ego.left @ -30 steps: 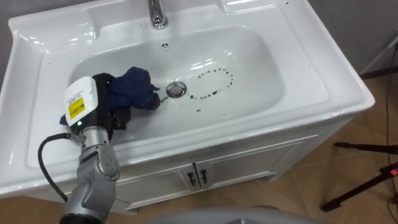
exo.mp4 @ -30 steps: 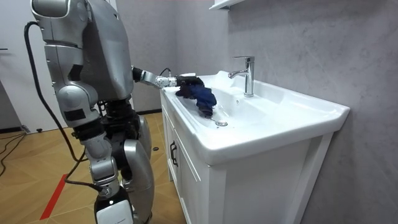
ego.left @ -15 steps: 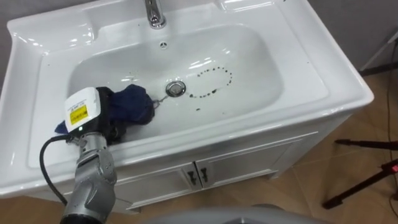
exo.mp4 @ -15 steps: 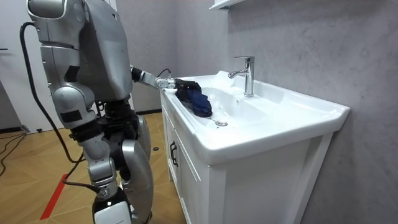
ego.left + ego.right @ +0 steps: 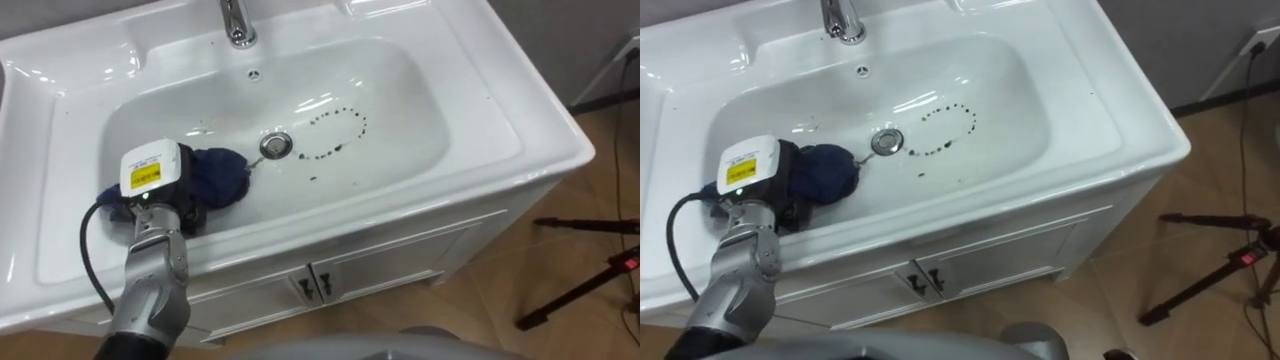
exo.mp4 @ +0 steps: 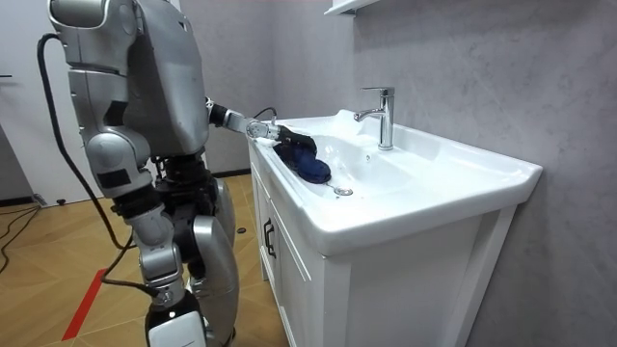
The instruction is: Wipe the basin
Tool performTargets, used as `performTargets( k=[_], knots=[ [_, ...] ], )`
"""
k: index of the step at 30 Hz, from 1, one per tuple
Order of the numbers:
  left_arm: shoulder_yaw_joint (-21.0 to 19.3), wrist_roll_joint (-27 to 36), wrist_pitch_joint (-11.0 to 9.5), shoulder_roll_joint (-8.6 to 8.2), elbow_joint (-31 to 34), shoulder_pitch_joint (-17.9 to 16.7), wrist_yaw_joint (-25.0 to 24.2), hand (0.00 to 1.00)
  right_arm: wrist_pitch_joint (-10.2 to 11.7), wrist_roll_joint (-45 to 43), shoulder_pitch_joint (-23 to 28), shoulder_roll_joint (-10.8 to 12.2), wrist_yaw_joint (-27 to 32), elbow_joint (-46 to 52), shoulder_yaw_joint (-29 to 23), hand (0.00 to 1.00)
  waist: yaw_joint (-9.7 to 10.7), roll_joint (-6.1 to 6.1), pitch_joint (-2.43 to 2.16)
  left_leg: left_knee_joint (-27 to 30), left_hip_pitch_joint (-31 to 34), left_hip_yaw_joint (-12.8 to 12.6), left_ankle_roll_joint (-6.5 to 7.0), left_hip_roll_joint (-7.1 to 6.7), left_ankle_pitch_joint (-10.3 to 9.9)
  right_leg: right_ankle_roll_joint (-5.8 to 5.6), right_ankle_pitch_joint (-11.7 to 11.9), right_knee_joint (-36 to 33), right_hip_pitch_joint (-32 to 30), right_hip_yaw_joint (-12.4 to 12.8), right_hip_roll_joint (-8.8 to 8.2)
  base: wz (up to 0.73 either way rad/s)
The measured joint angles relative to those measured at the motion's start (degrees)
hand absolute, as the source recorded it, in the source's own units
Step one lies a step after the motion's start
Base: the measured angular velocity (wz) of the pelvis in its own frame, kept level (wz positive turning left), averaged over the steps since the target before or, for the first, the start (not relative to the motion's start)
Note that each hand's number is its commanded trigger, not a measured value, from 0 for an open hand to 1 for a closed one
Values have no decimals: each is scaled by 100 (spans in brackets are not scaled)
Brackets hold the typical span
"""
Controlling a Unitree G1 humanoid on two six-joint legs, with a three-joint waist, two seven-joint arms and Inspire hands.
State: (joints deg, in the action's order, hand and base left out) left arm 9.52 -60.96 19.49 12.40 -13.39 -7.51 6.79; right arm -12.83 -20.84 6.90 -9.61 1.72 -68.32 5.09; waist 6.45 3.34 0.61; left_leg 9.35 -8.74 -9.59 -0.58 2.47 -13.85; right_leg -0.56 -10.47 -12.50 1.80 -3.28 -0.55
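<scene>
- The drain (image 5: 276,145) sits in the middle of the basin (image 5: 485,150). To its right the bowl's floor lies open, marked only by a flat ring of dark specks (image 5: 338,128) that blocks nothing.
- Left of the drain, the left hand (image 5: 190,205) and the blue cloth (image 5: 220,172) fill the floor, the cloth reaching almost to the drain.
- Behind the drain the tap (image 5: 235,22) stands on the back ledge, its spout over the rear wall.
- In front of the drain, the front rim leaves open room to reach over.
</scene>
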Motion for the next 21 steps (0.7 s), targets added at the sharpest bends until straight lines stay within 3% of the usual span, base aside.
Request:
performTargets(
  k=[13, 21],
  knots=[
    [348, -246, 192, -5, -136, 238, -376, 100, -45, 25, -42, 2, 20, 1, 45, 0, 11, -5, -13, 23, 1, -6, -1, -2, 1, -1, 1, -1, 18, -9, -8, 0],
    [375, -214, 220, -34, -286, 320, -472, 100, -49, 24, 11, 5, 134, 125, 40, 0, 169, -9, -11, 9, -57, -103, -1, -5, 1, -2, 1, -6, 21, 30, -11, -3]
  ],
)
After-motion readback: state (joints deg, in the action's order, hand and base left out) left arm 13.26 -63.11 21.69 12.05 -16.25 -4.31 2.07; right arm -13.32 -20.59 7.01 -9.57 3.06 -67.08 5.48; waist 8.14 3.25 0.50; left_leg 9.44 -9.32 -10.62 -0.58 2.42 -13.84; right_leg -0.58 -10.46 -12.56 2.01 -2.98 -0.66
